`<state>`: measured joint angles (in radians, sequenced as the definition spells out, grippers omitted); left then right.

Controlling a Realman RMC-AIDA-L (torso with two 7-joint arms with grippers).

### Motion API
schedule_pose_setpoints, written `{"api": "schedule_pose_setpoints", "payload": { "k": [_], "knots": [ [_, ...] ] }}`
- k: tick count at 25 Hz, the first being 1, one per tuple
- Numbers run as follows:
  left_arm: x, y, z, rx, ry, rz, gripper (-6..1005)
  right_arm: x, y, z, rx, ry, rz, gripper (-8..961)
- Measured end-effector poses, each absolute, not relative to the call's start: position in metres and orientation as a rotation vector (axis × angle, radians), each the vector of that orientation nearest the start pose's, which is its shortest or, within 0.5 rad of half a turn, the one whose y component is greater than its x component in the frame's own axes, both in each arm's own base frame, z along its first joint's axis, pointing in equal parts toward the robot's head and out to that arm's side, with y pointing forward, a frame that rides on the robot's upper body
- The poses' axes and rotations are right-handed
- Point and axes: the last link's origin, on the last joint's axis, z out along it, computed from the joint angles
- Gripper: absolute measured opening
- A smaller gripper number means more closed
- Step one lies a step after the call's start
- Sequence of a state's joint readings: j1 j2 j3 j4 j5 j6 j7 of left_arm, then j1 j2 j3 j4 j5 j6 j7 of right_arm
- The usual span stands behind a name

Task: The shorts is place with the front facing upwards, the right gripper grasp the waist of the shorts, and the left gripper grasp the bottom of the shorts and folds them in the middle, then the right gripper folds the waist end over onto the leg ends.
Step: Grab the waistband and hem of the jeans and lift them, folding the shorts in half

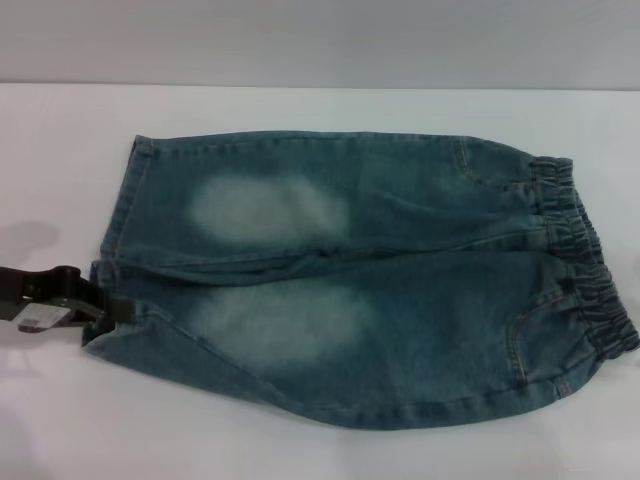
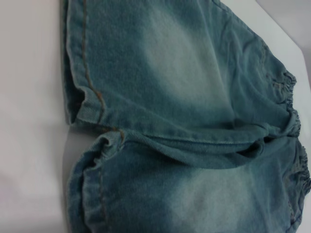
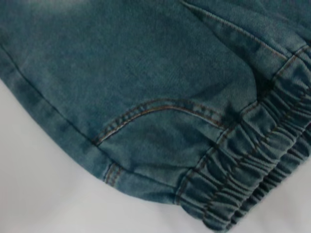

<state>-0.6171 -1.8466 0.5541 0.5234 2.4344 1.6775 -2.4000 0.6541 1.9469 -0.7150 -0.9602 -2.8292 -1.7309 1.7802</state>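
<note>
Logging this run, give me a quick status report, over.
Left gripper at the near leg hem, fingers closed on it. Right gripper out of sight. Shorts flat, unfolded on the table, waist on the right. Nothing in the way.

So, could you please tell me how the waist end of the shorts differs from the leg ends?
The waist is a gathered, ruffled elastic band, darker blue; the leg ends are flat, straight hems without gathers. The waist lies on the robot's right, with curved pockets just beside it; the leg ends lie on its left, with the left claw at the nearer hem. Both are denim with tan stitching.
</note>
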Motion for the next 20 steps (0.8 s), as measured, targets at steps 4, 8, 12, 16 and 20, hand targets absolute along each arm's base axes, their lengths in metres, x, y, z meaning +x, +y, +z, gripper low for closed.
{"api": "schedule_pose_setpoints", "payload": {
  "k": [4, 8, 12, 16, 20],
  "knots": [
    [-0.319, 0.326, 0.065, -2.259, -2.082, -0.263, 34, 0.306, 0.342, 0.088, -2.757, 0.870, -0.581, 817],
    [-0.319, 0.327, 0.064, -2.254, -2.080, -0.265, 35, 0.305, 0.342, 0.080, -2.787, 0.866, -0.599, 817],
    [-0.319, 0.327, 0.064, -2.251, -2.078, -0.265, 35, 0.302, 0.342, 0.073, -2.812, 0.868, -0.597, 818],
    [-0.320, 0.328, 0.064, -2.249, -2.077, -0.265, 35, 0.299, 0.343, 0.068, -2.829, 0.855, -0.592, 818],
    [-0.320, 0.328, 0.064, -2.248, -2.076, -0.265, 35, 0.297, 0.343, 0.064, -2.841, 0.847, -0.595, 818]
  ]
}}
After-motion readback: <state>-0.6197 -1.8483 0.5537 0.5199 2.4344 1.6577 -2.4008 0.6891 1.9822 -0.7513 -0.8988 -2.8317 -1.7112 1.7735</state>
